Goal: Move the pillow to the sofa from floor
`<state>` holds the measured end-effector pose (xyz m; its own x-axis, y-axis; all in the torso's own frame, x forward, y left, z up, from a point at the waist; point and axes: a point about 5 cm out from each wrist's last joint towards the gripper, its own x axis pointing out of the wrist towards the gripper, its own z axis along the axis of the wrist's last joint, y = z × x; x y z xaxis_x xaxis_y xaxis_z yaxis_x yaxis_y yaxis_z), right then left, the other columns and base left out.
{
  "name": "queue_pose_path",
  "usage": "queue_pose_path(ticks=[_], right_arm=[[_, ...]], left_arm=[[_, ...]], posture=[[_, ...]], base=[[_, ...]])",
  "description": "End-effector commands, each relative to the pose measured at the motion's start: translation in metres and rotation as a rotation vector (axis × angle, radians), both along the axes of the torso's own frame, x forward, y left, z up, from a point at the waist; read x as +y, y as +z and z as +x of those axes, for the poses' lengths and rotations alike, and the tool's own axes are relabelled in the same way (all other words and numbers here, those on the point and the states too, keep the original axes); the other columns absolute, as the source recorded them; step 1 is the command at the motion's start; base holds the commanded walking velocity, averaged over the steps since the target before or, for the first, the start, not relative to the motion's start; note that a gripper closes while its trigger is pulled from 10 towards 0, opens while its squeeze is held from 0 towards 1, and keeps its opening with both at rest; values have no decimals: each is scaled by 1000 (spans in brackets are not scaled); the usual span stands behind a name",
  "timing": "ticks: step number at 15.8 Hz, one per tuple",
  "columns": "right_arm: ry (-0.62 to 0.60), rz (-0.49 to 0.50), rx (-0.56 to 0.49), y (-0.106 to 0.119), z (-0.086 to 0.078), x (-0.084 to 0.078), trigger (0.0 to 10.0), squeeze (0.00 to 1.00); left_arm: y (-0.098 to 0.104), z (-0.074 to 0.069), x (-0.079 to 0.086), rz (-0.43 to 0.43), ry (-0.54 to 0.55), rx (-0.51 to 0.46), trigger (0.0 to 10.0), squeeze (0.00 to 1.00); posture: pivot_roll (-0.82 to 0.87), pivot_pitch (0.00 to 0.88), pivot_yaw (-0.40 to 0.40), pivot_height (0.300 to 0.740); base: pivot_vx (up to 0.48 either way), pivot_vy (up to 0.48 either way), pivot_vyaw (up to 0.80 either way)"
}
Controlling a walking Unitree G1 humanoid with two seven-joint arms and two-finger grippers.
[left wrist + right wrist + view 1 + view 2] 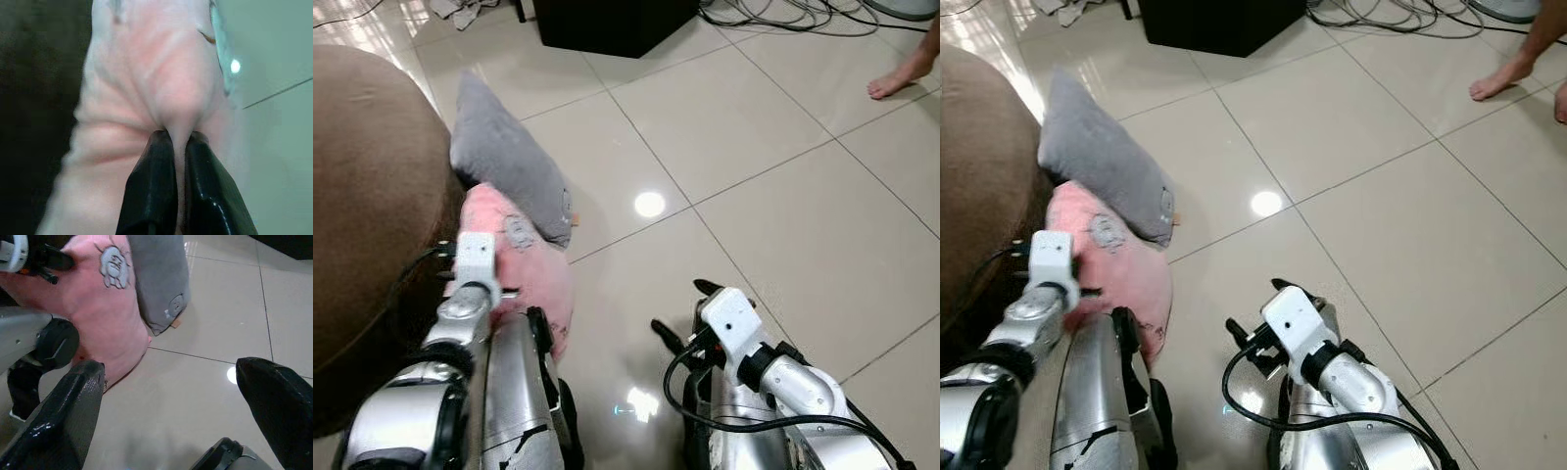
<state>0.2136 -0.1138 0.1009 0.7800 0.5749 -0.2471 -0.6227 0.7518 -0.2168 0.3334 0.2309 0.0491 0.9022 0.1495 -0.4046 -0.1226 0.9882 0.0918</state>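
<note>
Your left gripper (178, 139) pinches a fold of the pink pillow (533, 264); right gripper (171, 396), at its 4 o'clock, gapes wide, holding nothing.

Glossy beige tile floor (783, 225), black cabinet (612, 22), tangled cables (783, 15), ceiling-light reflection (649, 204)

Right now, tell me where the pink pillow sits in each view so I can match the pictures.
Left eye view: the pink pillow is left of centre, against the brown sofa, under the grey pillow.
Right eye view: left of centre, lower.
Left wrist view: pinched between the left hand fingers.
Right wrist view: upper left, beyond the open right hand.
Shared landmark: the grey pillow touching it.
</note>
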Motion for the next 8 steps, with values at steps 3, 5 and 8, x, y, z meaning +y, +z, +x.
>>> queue_pose_path(ticks=[3, 5, 8], right_arm=[[-97, 73, 29, -5, -3, -7, 10000, 0], [-163, 66, -1, -3, -4, -13, 10000, 0], [-319, 86, -65, 11, 2, -24, 10000, 0]], left_arm=[[20, 18, -37, -219, -150, -145, 0, 0], [42, 28, -48, -294, -231, -253, 0, 0], [80, 35, -44, -331, -281, -429, 0, 0]], posture=[[-100, 179, 44, 486], [-100, 162, 61, 486], [-106, 118, 72, 486]], base=[[0, 0, 0], [0, 0, 0], [0, 0, 0]])
